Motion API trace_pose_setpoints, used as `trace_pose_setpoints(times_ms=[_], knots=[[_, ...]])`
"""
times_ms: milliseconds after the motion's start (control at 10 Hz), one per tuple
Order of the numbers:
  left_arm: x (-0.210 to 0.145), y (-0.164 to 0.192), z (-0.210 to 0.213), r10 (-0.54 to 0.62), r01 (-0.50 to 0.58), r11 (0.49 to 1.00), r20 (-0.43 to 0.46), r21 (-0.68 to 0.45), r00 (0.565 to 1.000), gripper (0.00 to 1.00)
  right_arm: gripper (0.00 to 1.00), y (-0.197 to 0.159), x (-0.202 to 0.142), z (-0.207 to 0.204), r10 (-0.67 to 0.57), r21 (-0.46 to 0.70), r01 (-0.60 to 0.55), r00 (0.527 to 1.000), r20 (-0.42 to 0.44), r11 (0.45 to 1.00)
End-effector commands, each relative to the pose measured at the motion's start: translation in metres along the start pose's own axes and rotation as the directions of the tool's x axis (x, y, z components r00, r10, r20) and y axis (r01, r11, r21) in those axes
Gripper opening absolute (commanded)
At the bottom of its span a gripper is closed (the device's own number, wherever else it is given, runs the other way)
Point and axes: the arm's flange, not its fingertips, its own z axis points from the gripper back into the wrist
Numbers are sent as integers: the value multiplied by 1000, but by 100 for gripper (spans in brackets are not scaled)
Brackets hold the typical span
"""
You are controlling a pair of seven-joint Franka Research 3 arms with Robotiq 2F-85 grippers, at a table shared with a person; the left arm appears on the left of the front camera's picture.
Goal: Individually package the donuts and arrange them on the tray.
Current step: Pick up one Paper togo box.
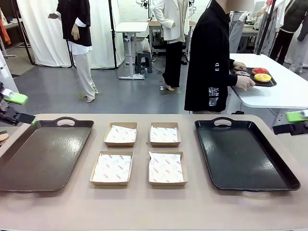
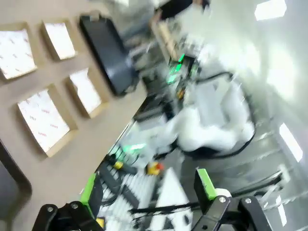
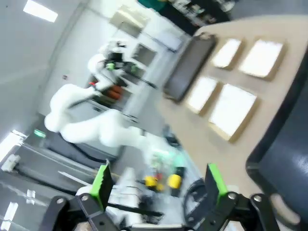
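Separating brown tray (image 1: 43, 154) from black tray (image 1: 240, 154): 4 boxes (image 1: 111, 182).

Robotics laboratory in an open hall: grey floor (image 1: 125, 91), white curtain backdrop (image 1: 43, 33) on black stands, white height-adjustable desks (image 1: 132, 27) beyond the beige work table (image 1: 144, 207), ceiling light panels (image 2: 272, 9), and a white robot arm (image 2: 211, 125) beside the table's edge.

Four ring donuts (image 1: 253, 73), lying flat and packed close on a small dark tray (image 1: 271, 83), far off at 2 o'clock. Yellow-iced donut (image 1: 263, 77) at the tray's 4 o'clock, glossy red donut (image 1: 260, 70) at 1 o'clock. Dark brown donut (image 1: 239, 68) and dark sprinkled donut (image 1: 243, 74) toward 9 o'clock, just above a person's hand (image 1: 245, 83).
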Motion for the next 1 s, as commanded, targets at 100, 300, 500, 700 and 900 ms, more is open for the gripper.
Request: trace_pose_setpoints(times_ms=[100,300,500,700,900], knots=[[-7,33,33,147,-154,988,151,31,977,100,100,-28,-17,18,-323,106,316,945,56,943],[-17,55,55,218,-229,973,188,40,958,100,100,-32,-25,37,-351,83,344,933,82,935],[-24,64,68,237,-255,964,196,71,952,100,100,-32,-30,49,-366,67,361,923,117,930],[-32,71,82,250,-271,960,224,68,942,100,100,-24,-36,58,-369,42,367,922,117,929],[-39,65,88,236,-261,961,226,92,945,100,100,-9,-36,54,-356,-68,360,932,65,930]])
